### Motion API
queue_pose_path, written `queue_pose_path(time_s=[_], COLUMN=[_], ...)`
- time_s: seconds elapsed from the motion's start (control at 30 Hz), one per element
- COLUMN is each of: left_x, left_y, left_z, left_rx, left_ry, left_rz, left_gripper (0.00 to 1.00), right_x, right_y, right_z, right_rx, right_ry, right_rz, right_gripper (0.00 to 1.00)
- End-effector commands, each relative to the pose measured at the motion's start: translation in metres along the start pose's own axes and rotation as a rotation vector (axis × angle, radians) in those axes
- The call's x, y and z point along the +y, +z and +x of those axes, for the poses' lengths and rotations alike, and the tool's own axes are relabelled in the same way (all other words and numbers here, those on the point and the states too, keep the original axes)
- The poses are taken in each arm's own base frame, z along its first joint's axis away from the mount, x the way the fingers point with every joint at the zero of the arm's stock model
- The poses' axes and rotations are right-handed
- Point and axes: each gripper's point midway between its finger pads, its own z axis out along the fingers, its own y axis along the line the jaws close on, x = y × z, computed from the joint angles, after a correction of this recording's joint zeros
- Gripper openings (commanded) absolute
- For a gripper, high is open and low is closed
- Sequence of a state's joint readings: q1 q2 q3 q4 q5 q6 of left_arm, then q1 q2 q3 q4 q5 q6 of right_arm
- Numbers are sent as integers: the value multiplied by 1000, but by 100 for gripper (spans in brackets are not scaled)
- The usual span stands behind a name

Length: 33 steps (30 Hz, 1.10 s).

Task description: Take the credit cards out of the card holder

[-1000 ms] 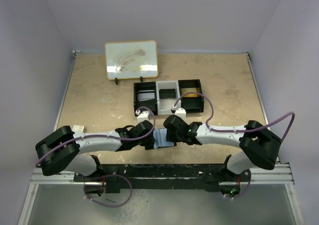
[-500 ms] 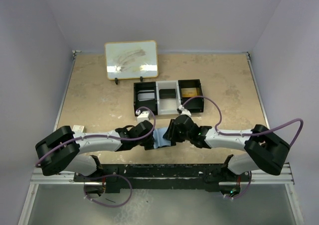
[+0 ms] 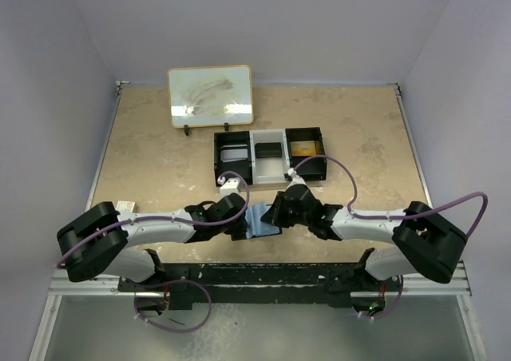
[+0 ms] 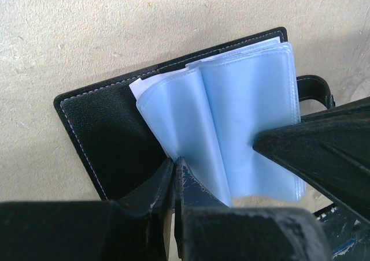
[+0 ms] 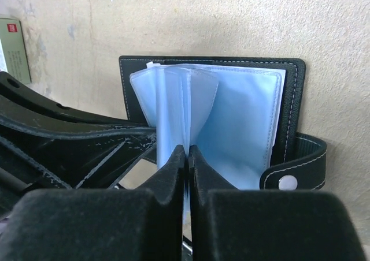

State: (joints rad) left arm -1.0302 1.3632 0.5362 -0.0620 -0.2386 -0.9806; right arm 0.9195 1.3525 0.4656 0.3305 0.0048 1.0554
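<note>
On the table [image 3: 160, 161]: card holder [image 4: 104, 122] laid open.
Its blue sleeve leaves [image 4: 248, 116] were pinched by the closed left gripper [image 4: 174, 174] and right gripper [image 5: 187, 157].

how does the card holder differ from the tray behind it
The card holder is small and flat, lying open with pale blue sleeves fanned; the tray is larger, a three-compartment box. The card holder is pinched by the left end effector and the right end effector; the tray stands farther back, untouched. Both are partly black.
</note>
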Motion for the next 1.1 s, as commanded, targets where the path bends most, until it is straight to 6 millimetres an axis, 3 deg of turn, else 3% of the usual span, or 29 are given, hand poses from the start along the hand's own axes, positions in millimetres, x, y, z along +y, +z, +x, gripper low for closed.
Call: queue_pose_path(time_s=[0.0,0.2,0.33,0.43,0.6,0.67,0.7,0.83,0.97,1.07], left_x=[-7,-9,-10,-12,-9,-8,-7,-2,-1,-3], left_y=[0,-1,-1,-2,-6,-9,-11,-20,-25,-25], left_z=[-7,-8,-10,-11,-13,-16,-18,-28,-32,-32], left_rx=[-18,-22,-25,-26,-28,-39,-47,-82,-97,-92], left_ry=[24,26,28,29,32,33,34,42,45,43], left_rz=[8,9,9,11,1,-7,-12,-40,-47,-48], left_gripper=[0,0,0,0,0,0,0,0,0,0], right_x=[18,50,51,37,-8,-35,-43,-59,-42,-2], right_y=[3,-12,-14,-8,-7,-16,-21,-44,-59,-55], right_z=[-6,-12,-10,-8,-23,-29,-32,-44,-63,-69], right_rx=[1,-3,40,47,-20,-60,-76,-132,-188,-173], right_ry=[-7,0,19,36,26,22,15,-16,-73,-160], right_rz=[-65,-279,-343,-283,16,170,217,330,288,117], right_gripper=[0,0,2,3,7,15,24,34,38,34])
